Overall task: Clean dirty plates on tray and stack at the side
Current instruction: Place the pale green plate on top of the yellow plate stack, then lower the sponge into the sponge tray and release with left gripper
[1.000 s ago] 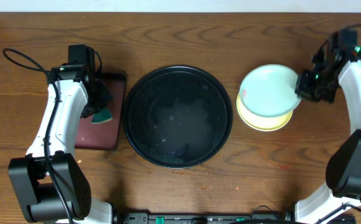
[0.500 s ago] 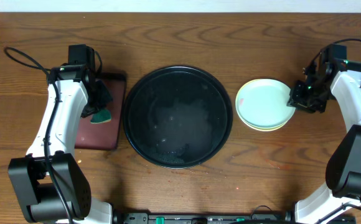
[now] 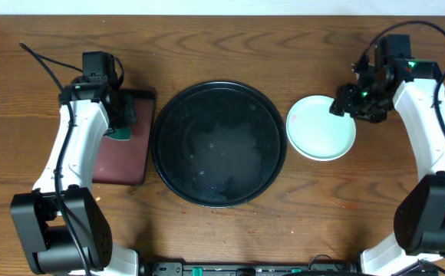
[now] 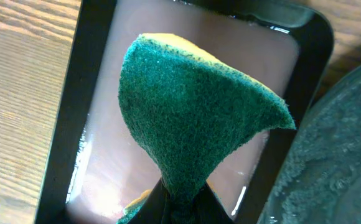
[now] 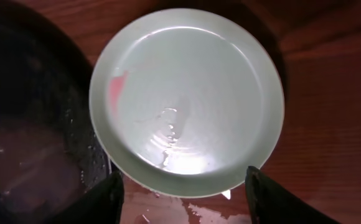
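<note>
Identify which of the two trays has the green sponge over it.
The small rectangular tray with the reddish-brown inside; the left gripper pinches the sponge above it. The round tray has none.

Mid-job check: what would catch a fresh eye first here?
The big round black tray sits mid-table, wet and without plates. Right of it lies a pale green plate with a faint pink smear near its rim, the open right gripper above it. The left gripper pinches a green sponge over the small rectangular tray.
</note>
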Robot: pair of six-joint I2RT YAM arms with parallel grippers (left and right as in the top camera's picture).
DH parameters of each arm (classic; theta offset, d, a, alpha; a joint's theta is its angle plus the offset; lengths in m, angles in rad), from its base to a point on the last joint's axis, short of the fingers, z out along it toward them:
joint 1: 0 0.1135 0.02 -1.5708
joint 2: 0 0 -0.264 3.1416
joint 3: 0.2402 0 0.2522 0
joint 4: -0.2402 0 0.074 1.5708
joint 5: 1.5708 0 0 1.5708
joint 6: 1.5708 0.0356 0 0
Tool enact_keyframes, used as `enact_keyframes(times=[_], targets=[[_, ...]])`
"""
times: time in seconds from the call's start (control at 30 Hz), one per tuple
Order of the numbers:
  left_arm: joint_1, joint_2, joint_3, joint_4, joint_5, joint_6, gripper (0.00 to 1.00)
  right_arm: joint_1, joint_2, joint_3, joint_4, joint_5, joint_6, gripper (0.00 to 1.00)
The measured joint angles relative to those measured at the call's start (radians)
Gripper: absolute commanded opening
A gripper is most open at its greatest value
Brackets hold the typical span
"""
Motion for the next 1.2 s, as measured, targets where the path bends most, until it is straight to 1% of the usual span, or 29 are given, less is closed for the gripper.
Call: enact_keyframes(times=[0.17, 0.37, 0.4, 0.43, 0.47, 0.5, 0.57, 0.63, 0.77, 0.87, 0.97, 1.1, 1.2], targets=[[0.01, 0.021, -0.006, 0.006, -0.029, 0.035, 0.08, 0.01, -0.001, 0.009, -0.011, 0.014, -0.005, 0.61], [0.024, 0.129, -0.006, 0.009, -0.04, 0.064, 0.08, 0.013, -0.001, 0.009, -0.011, 0.024, -0.008, 0.61], [0.025, 0.151, -0.007, 0.009, -0.04, 0.068, 0.13, 0.014, -0.001, 0.009, -0.011, 0.024, -0.008, 0.61], [0.024, 0.171, -0.008, 0.01, -0.04, 0.072, 0.27, 0.014, -0.001, 0.009, -0.011, 0.025, -0.008, 0.61], [0.024, 0.185, -0.012, 0.01, -0.04, 0.082, 0.43, 0.014, -0.001, 0.009, -0.011, 0.025, -0.008, 0.61], [0.024, 0.193, -0.017, 0.01, -0.04, 0.086, 0.54, 0.014, -0.001, 0.009, -0.011, 0.025, -0.008, 0.61], [0.024, 0.196, -0.019, 0.006, -0.04, 0.082, 0.66, 0.014, -0.001, 0.009, -0.012, 0.025, -0.008, 0.61], [0.024, 0.192, -0.018, -0.002, -0.041, 0.085, 0.72, 0.014, -0.001, 0.01, -0.017, 0.025, -0.008, 0.61], [0.024, 0.168, 0.002, -0.086, -0.04, 0.079, 0.74, 0.014, -0.001, 0.029, -0.055, 0.025, -0.008, 0.6], [0.024, 0.107, 0.047, -0.158, -0.04, 0.055, 0.74, 0.014, -0.001, 0.081, -0.101, 0.025, -0.008, 0.58], [0.024, -0.007, 0.108, -0.212, -0.041, -0.001, 0.74, 0.014, -0.001, 0.163, -0.159, 0.025, -0.008, 0.56], [0.024, -0.185, 0.143, -0.216, -0.043, -0.053, 0.74, 0.014, -0.001, 0.302, -0.262, 0.025, -0.009, 0.54], [0.024, -0.276, 0.147, -0.207, -0.043, -0.072, 0.74, 0.014, -0.001, 0.409, -0.357, 0.026, -0.01, 0.5]])
